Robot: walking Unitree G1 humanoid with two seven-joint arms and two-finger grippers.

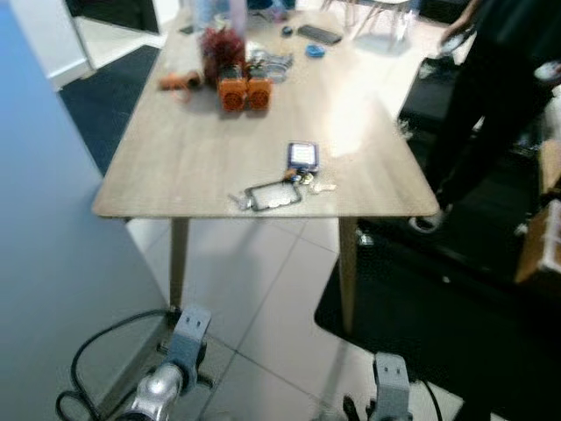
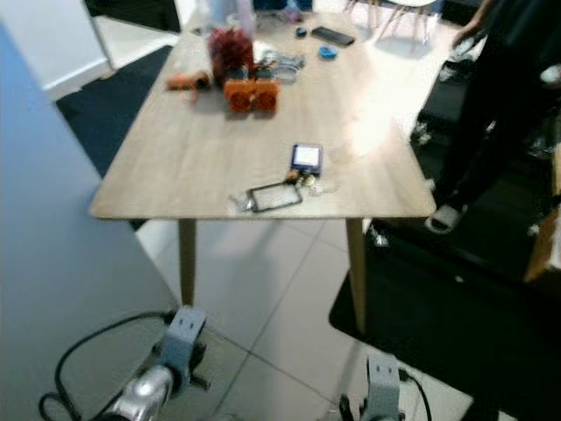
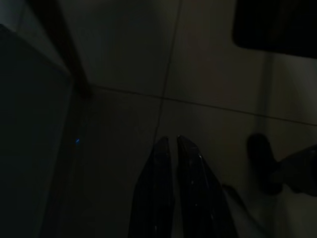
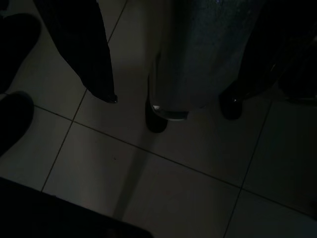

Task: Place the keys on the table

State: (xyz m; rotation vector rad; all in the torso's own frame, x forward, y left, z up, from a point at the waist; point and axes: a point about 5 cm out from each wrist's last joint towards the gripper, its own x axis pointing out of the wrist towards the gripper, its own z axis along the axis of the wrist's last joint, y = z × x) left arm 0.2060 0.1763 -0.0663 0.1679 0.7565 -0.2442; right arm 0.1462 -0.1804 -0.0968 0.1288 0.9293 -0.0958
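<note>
Wooden table (image 1: pixel 202 158) on pale tiles; keys (image 1: pixel 302 180) lying near its front edge. Left gripper (image 3: pixel 171 148) closed, empty; right gripper (image 4: pixel 168 96) spread, empty. Risk: keys knocked off the edge.

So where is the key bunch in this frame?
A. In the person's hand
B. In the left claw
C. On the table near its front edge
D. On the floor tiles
C: the keys lie on the wooden table near its front edge, beside a clear badge holder.
</note>
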